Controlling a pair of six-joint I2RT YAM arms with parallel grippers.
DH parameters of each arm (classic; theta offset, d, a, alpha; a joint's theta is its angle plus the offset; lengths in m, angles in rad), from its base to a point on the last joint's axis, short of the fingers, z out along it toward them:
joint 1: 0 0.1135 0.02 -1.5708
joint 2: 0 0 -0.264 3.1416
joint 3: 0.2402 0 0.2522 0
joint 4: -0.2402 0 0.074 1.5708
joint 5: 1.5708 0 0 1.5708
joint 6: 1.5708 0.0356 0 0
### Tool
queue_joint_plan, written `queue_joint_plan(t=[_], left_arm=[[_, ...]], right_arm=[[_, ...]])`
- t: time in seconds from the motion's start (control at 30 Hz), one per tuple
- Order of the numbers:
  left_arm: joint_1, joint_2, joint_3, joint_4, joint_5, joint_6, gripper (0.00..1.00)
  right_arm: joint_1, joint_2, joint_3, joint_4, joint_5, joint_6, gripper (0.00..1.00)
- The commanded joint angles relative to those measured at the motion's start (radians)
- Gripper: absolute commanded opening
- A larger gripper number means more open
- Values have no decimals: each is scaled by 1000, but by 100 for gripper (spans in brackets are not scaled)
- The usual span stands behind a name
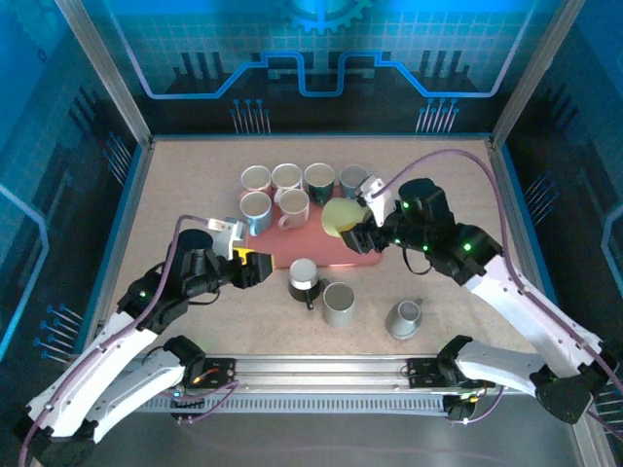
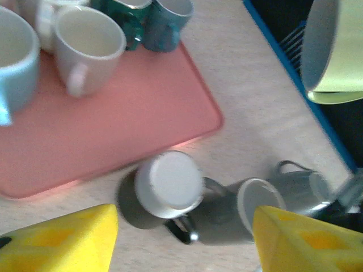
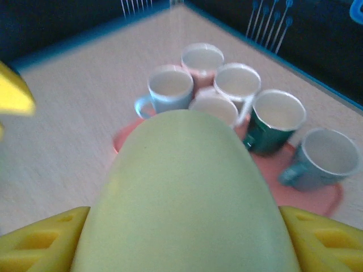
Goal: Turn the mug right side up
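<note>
Gripping pale green mug (image 1: 341,216) with right gripper (image 1: 358,233), above pink tray's (image 1: 316,255) three o'clock edge. Hovering left gripper (image 1: 259,268) wide open at nine o'clock of upside-down mug (image 1: 303,273), not touching.

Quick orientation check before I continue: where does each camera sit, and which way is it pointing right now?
Top external: above and behind the bases, looking down on the table; both arms show, with left gripper and right gripper.
Left wrist: high over the table, looking down past its own yellow fingers at the upside-down mug.
Right wrist: above the pink tray, looking across it; its fingers clamp the lime mug.
Shared: all three show the tray and lime mug.
</note>
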Motion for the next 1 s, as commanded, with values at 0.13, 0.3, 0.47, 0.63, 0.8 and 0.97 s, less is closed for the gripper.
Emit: queue_joint_plan(t=[0.13,0.3,0.47,0.63,0.8,0.97], left_arm=[[-5,47,-58,341,272,-305,82],[-4,88,-57,452,369,-339,85],[7,132,-89,522,405,-376,85],[43,172,-108,672,495,-449,85],[61,219,-94,800,586,-500,84],[60,266,-113,959,624,-580,82]], right_arm=[[-16,-101,-205,608,-112,549,25],[-33,-114,-283,728,-144,689,26],[-64,-122,-373,956,-182,844,27],[-74,-109,-417,1085,-220,943,27],[-73,-83,-447,1211,-273,1035,26],[-53,-74,-457,1253,-301,1061,27]])
